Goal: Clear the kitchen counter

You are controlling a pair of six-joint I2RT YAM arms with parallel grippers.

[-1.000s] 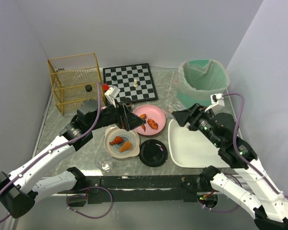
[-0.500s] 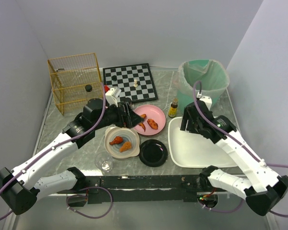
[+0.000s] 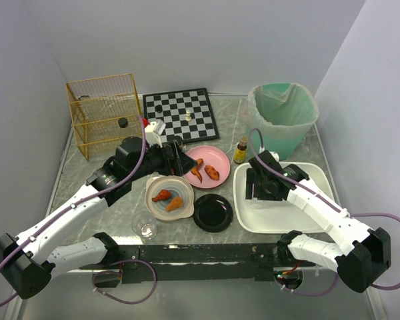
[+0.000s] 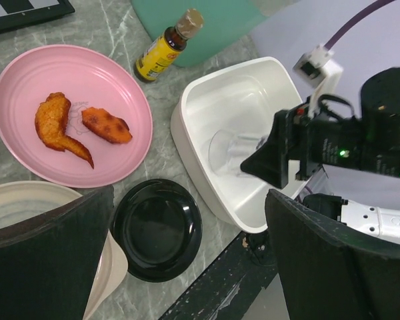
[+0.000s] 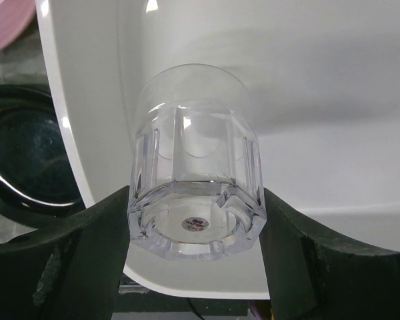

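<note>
From above, the worktop (image 3: 230,130) is a glossy grey-green slab veined in pale lines like marble. It fills the floor of the white-walled cell and lies under everything else. At its far side stand a yellow wire basket (image 3: 103,110), a chessboard (image 3: 181,113) and a green bin (image 3: 282,110), with a small bottle (image 3: 241,150) beside the bin. Nearer are a pink plate (image 3: 210,155) and a cream plate (image 3: 183,215), both bearing fried pieces. A black plate (image 3: 213,212), a white tray (image 3: 253,217) and a small tumbler (image 3: 145,227) are also there. The left jaws hover between the cream and pink plates, and the right jaws hang over the tray.

The left wrist view shows the left jaws spread wide and empty. Veined grey worktop (image 4: 113,30) shows around the plates and bottle.

In the right wrist view, the right jaws clamp a faceted glass (image 5: 197,180) on both sides, its base towards the camera and the tray behind it. A strip of worktop (image 5: 10,67) shows at the left edge.
</note>
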